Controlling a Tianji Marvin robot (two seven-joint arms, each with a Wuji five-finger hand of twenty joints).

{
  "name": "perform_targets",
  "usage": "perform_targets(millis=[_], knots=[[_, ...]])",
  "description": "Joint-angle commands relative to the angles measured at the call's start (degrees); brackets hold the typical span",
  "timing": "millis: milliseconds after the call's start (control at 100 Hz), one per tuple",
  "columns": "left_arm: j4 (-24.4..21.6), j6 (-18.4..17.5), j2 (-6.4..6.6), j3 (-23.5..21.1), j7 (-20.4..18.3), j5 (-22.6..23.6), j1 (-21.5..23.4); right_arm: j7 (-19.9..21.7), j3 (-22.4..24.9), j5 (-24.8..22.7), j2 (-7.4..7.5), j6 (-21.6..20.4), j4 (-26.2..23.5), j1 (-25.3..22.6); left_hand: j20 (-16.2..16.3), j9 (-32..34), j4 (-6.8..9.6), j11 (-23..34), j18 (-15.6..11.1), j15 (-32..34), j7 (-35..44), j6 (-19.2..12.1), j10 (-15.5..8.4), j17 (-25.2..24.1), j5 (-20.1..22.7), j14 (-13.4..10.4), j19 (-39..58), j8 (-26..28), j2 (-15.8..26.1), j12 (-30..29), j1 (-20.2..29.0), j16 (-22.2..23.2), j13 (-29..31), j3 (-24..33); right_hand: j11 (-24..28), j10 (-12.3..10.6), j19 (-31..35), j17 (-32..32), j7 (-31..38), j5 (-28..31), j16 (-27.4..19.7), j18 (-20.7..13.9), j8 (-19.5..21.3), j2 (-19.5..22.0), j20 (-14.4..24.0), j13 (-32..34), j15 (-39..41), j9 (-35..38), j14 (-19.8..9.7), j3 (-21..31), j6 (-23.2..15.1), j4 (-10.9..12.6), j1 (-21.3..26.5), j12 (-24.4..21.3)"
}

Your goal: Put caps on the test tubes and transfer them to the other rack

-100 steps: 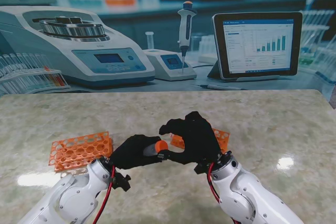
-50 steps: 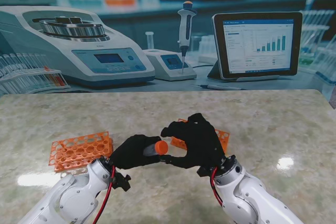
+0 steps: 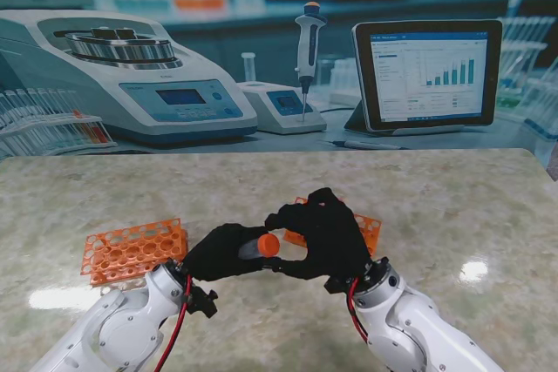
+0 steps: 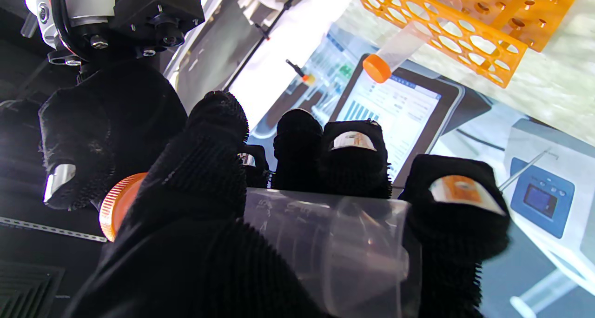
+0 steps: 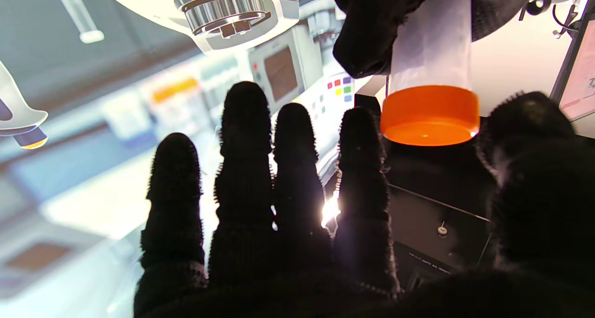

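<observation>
With the left hand (image 3: 228,252) grasping the test tube (image 4: 325,243), the released right hand (image 3: 324,234) should pinch its orange cap (image 3: 268,244) squarely and twist it tight

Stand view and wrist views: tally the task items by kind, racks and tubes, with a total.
Orange racks: 2, left rack and right rack.
Orange-capped tubes: 2, held tube in the left hand and racked tube.
Total: 4.
</observation>
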Motion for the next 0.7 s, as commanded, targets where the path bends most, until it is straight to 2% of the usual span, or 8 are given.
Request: perform_targets(millis=[0, 190, 260, 380, 400, 450, 510, 690], knots=[[-0.40, -0.05, -0.05, 0.10, -0.25, 0.02, 0.12, -0.17, -0.22, 0.06, -0.16, -0.10, -0.12, -0.10, -0.98, -0.93, -0.29, -0.12, -4.04, -0.28, 3.81, -4.15, -2.31, 1.55, 0.38, -1.18, 6.92, 3.85, 2.10, -0.29, 1.86, -0.55, -0.13, -0.10, 0.35, -1.16, 0.83, 0.14, 0.94, 1.48, 1.21, 0.28, 1.36, -1.31, 1.12, 2.16, 0.27, 1.34, -1.51, -1.10, -1.23, 1.21, 3.33, 0.86], [-0.40, -0.09, -0.03, 0.17, -0.35, 0.00, 0.10, -0.12, -0.60, 0.31, -0.23, -0.25, 0.14, 0.22, -0.98, -0.93, -0.29, -0.12, -4.03, -0.28, 3.80, -4.17, -2.33, 1.55, 0.37, -1.18, 6.92, 3.86, 2.04, -0.28, 1.89, -0.55, -0.13, -0.10, 0.68, -1.75, 1.27, 0.82, 1.65, 2.99, 1.32, -0.02, 2.02, 1.43, 1.20, 3.64, 1.03, 3.28, -1.85, -7.94, -2.59, 1.10, 10.03, 1.53], [-0.42, -0.12, -0.02, 0.17, -0.36, 0.03, 0.12, 0.11, -0.72, 0.45, -0.25, -0.25, 0.20, 0.32, -0.98, -0.90, -0.29, -0.11, -4.03, -0.28, 3.79, -4.20, -2.35, 1.55, 0.35, -1.18, 6.92, 3.86, 2.07, -0.28, 1.85, -0.55, -0.13, -0.11, 0.73, -1.86, 1.38, 0.97, 3.77, 2.58, 1.37, -0.17, -0.69, 3.05, 1.17, 3.90, 1.22, 3.64, -1.90, -13.86, -3.12, 1.12, 13.60, 1.72], [-0.43, -0.16, -0.02, 0.18, -0.35, 0.04, 0.13, 0.43, -0.91, 0.73, -0.31, -0.19, 0.31, 0.55, -0.99, -0.92, -0.28, -0.12, -4.03, -0.28, 3.81, -4.21, -2.36, 1.55, 0.38, -1.18, 6.92, 3.85, 2.04, -0.28, 1.91, -0.55, -0.13, -0.06, 1.13, -1.87, 1.59, 1.46, 6.51, 2.42, 1.53, -0.21, -2.75, 4.05, 1.15, 4.70, 1.74, 4.69, -1.98, -18.23, -4.24, 1.08, 17.50, 1.92], [-0.43, -0.17, -0.02, 0.18, -0.36, 0.04, 0.13, 0.45, -0.94, 0.77, -0.32, -0.16, 0.34, 0.58, -0.99, -0.92, -0.28, -0.12, -4.03, -0.28, 3.81, -4.21, -2.35, 1.55, 0.38, -1.18, 6.92, 3.86, 2.09, -0.28, 1.88, -0.55, -0.13, -0.06, 1.24, -2.11, 1.71, 1.63, 9.58, 1.64, 1.53, -0.23, -5.23, 5.32, 1.06, 4.93, 1.93, 4.97, -2.12, -22.71, -4.74, 1.75, 20.18, 1.99], [-0.43, -0.19, -0.02, 0.18, -0.35, 0.04, 0.13, 0.47, -1.03, 0.87, -0.35, -0.06, 0.41, 0.67, -0.99, -0.92, -0.28, -0.12, -4.03, -0.28, 3.81, -4.22, -2.32, 1.55, 0.39, -1.18, 6.92, 3.86, 2.06, -0.28, 1.88, -0.55, -0.13, -0.07, 1.60, -2.29, 1.90, 1.95, 13.13, 1.17, 1.60, -0.25, -7.72, 6.87, 0.98, 5.64, 2.43, 5.90, -2.20, -28.23, -5.95, 3.18, 23.85, 2.09], [-0.45, -0.21, -0.02, 0.17, -0.35, 0.05, 0.15, 0.60, -1.09, 1.04, -0.39, 0.01, 0.45, 0.72, -0.99, -0.91, -0.28, -0.11, -4.03, -0.28, 3.81, -4.18, -2.31, 1.55, 0.38, -1.18, 6.92, 3.86, 2.04, -0.27, 1.91, -0.55, -0.13, -0.05, 1.87, -2.66, 2.13, 2.31, 16.50, 0.72, 1.67, -0.33, -10.03, 8.12, 0.99, 6.40, 2.96, 6.88, -2.33, -31.74, -7.24, 3.99, 26.79, 2.18], [-0.54, -0.31, -0.02, 0.16, -0.28, 0.15, 0.21, 0.56, -1.35, 1.39, -0.51, 0.05, 0.66, 0.96, -0.99, -0.93, -0.29, -0.12, -4.03, -0.28, 3.80, -4.19, -2.37, 1.55, 0.37, -1.18, 6.93, 3.85, 2.07, -0.27, 1.87, -0.55, -0.13, -0.06, 3.12, -3.81, 2.93, 3.88, 19.85, 3.26, 2.09, -0.68, -10.70, 9.74, 1.12, 9.18, 4.55, 10.38, -2.86, -32.34, -10.40, 4.74, 30.74, 2.50]])
